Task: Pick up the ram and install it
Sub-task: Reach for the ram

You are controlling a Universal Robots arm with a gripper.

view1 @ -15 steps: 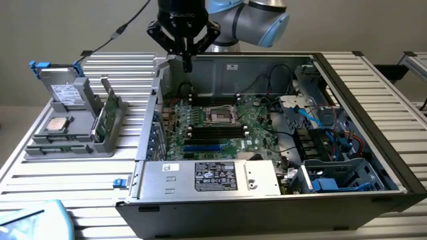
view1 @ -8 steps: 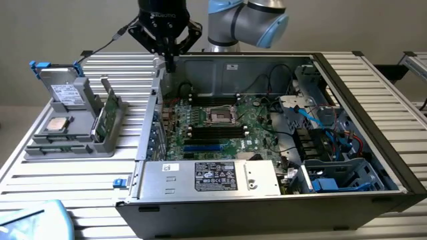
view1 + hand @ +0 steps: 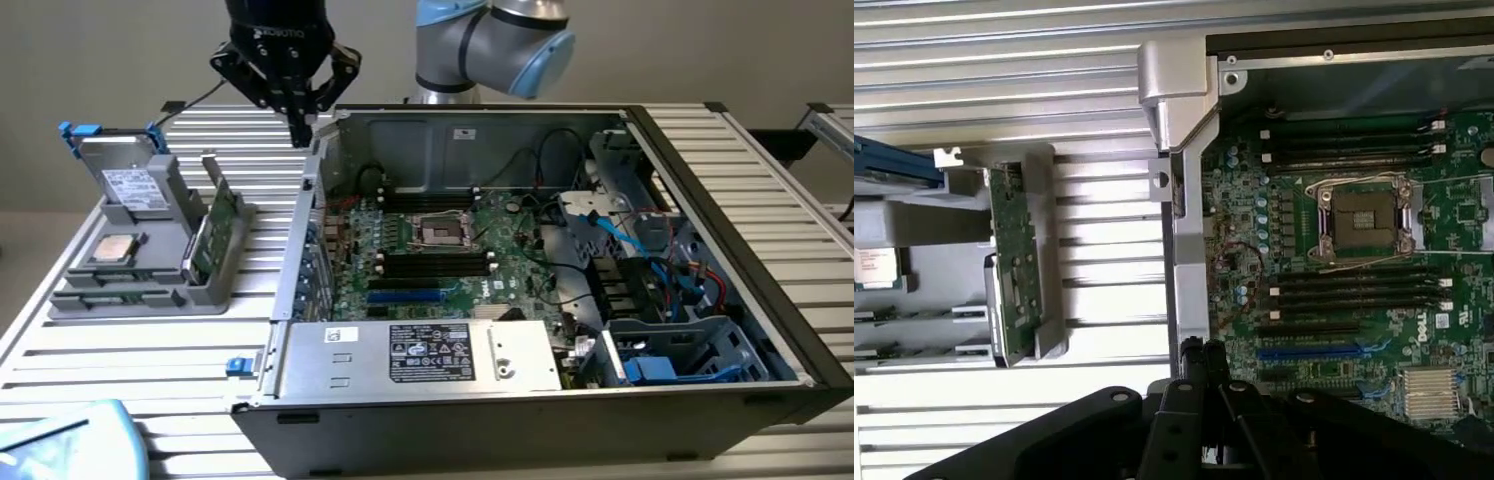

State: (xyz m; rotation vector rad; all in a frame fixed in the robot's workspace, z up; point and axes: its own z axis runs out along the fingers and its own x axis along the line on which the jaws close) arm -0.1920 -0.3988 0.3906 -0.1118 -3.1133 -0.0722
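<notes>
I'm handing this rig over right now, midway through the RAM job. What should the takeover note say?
Gripper: shut, holding nothing, hovering over the back corner of the open case, on the side nearest the parts holder.
Ram: appears to sit in the holder's front slots, untouched.
Memory slots on the motherboard: look empty.
Done: nothing that shows.
Left: pick-up and install.

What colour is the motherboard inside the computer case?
The motherboard is green, clearest in the wrist view.
</notes>
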